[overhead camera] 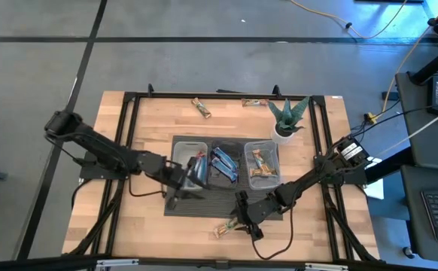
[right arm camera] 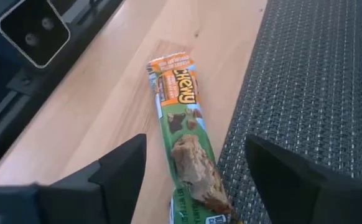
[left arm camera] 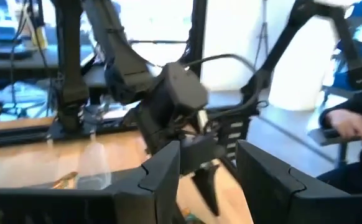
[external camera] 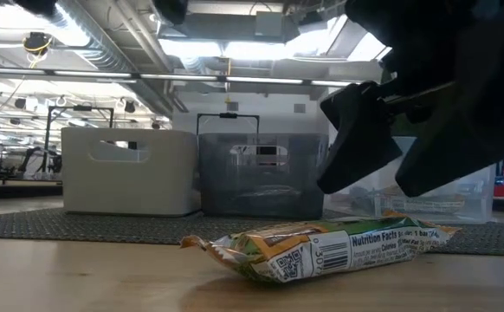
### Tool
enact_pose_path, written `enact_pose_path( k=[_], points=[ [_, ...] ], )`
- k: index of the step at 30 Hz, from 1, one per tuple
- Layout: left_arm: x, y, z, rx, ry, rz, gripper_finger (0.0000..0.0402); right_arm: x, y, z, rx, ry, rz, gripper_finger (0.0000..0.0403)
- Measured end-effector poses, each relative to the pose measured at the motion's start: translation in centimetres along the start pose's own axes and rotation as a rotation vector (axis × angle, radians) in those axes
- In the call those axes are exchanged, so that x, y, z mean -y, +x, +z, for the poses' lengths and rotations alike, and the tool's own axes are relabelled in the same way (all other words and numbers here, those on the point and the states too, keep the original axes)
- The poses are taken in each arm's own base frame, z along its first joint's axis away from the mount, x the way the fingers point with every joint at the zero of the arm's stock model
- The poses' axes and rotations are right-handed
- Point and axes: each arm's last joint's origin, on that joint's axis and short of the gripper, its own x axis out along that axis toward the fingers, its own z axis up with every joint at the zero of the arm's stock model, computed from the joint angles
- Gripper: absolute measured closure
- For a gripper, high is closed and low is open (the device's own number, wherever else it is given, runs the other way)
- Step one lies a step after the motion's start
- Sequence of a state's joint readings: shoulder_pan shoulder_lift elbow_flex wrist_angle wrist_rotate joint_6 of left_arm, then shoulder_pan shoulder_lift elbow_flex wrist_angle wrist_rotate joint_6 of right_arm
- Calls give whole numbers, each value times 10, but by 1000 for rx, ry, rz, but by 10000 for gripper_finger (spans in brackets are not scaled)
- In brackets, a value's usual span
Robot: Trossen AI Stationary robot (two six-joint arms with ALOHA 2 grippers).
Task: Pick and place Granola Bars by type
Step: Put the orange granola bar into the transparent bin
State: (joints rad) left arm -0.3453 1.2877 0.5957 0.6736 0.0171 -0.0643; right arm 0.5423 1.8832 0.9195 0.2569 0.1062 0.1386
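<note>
- right gripper [right arm camera: 193,180], jaws apart, straddles the green granola bar [right arm camera: 184,140]; slick wrapper (on bare wood) could skid away.
- left gripper [overhead camera: 193,172]: grip unclear.

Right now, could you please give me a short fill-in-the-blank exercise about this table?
1. The right gripper hovers over a green ____ bar.
2. That bar lies on the wood beside the dark ____.
3. Its fingers stand ____, one on each side of the bar.
4. Beside the right bin stands a potted ____.

Answers: granola; mat; open; plant
</note>
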Motion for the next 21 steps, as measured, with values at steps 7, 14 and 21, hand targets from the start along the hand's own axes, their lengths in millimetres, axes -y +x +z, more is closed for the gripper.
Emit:
enact_pose_path(
  k=[7,14,21],
  points=[
    [1,-15,-19,53,-26,12,253,0,11,-10,-35,-18,-3,131],
    [1,-16,-21,68,-28,65,253,1,19,-16,-38,-16,0,133],
    [1,-16,-21,68,-28,66,253,3,19,-16,-42,-12,6,175]
  ],
)
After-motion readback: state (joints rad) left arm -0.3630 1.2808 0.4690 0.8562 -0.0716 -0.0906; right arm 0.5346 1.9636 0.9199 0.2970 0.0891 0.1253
